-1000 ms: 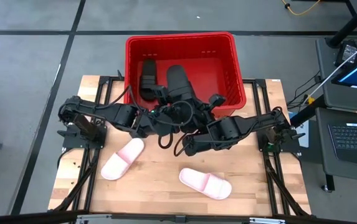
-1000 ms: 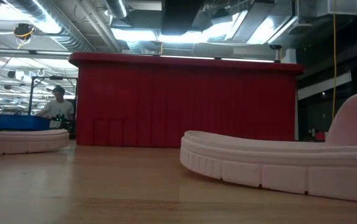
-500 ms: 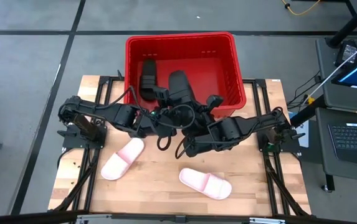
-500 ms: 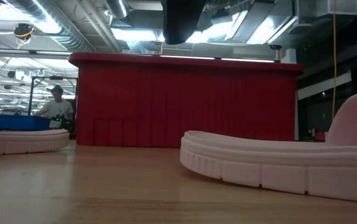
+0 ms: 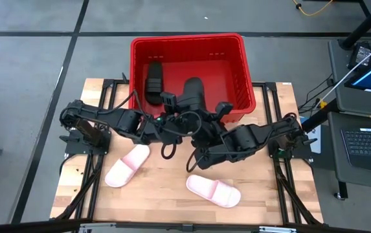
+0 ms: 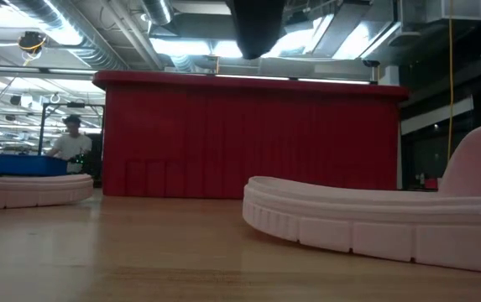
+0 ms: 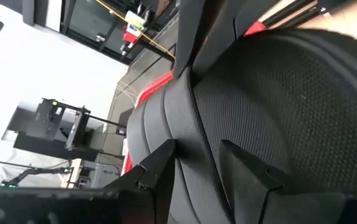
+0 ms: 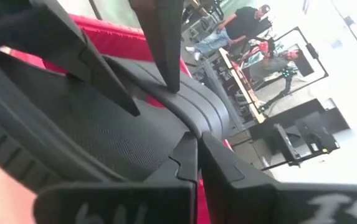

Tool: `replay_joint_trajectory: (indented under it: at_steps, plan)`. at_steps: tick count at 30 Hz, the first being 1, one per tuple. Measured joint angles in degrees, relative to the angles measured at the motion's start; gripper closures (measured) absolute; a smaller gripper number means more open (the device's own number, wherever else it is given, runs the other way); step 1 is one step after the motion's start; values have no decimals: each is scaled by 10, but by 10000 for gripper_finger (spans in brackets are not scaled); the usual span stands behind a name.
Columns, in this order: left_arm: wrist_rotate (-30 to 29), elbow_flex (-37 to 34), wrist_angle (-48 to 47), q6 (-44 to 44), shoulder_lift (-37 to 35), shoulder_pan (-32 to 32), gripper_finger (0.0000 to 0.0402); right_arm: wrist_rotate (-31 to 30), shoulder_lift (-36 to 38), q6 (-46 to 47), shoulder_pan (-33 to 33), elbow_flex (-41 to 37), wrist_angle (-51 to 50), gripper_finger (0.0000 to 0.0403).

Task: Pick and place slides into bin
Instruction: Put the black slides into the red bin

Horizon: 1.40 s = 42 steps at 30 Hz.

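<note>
Apparently only right end effector grips black slide (image 5: 193,90) over bin (image 5: 237,52) front rim.

light: bright overhead, even | glare: ceiling lamps, low view | blur: wrist views close-up

Both dark arms hide the near rim of the large red plastic slatted bin (image 5: 237,61). In the low view, the pale pink slide sandal (image 6: 374,220) is cut off at the right edge.

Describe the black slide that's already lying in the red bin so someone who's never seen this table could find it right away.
Start at the red bin at the table's far edge. Inside, along its left wall, a black slide lies lengthwise on the floor. Unlike the other black slide, held over the bin's near rim by the right gripper, nothing touches it.
</note>
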<state>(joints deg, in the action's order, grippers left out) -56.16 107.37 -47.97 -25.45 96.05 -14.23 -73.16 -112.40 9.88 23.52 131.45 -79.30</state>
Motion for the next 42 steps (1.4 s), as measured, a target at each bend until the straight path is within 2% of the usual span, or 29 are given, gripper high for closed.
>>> replay_joint_trajectory:
  at_steps: [10,15,20,25,29,35,42]
  plan:
    - [-15,0,0,-7,0,0,291,43,0,-12,9,25,1,396]
    - [-23,0,1,-19,0,0,324,56,0,-15,9,25,3,397]
    - [-36,0,1,-23,0,-3,384,69,0,-31,9,25,3,397]
    - [-39,0,1,-23,0,-3,392,70,0,-33,7,25,3,396]
    - [-47,-1,1,-24,1,-2,394,74,0,-45,7,25,7,365]
    - [-95,-1,-4,-34,2,-1,395,77,0,-58,8,26,6,320]
    - [-104,-1,-3,-45,2,-1,395,72,0,-91,8,26,3,304]
